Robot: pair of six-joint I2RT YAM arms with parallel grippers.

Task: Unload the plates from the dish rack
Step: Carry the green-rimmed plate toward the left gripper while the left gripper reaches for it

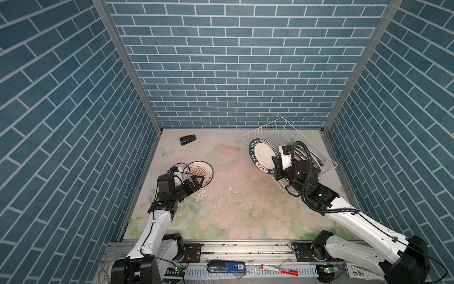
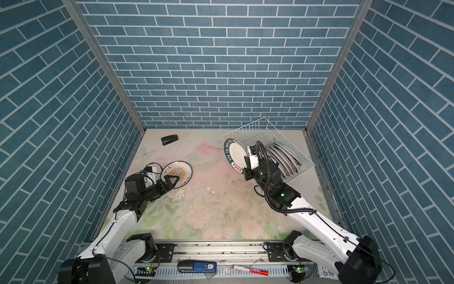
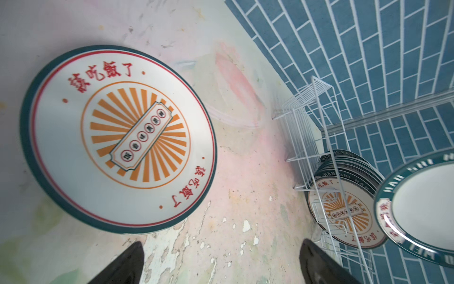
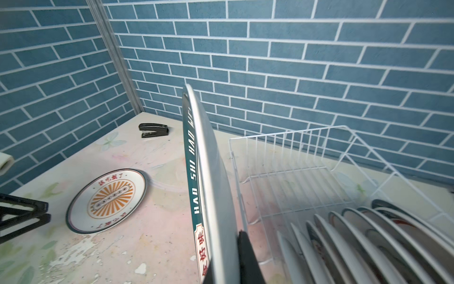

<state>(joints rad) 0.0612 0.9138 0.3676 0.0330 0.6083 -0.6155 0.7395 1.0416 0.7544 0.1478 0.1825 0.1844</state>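
Right hand (image 1: 275, 162) clamps green-rimmed white plate (image 1: 261, 155) upright beside white wire dish rack (image 1: 270, 127); left hand (image 1: 198, 181) spread wide, empty.

Plates (image 2: 287, 157) in dish rack (image 2: 243, 126), far right

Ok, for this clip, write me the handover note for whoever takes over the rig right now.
Left gripper: open, holding nothing, poised at the near edge of the sunburst plate.
Right gripper: shut on the green-rimmed plate, held upright by its lower rim at the left side of the dish rack.
Done: the sunburst plate lies flat on the table, left of centre.
Left: set down the held plate, then unload the row of plates standing edge-on in the rack's near end.
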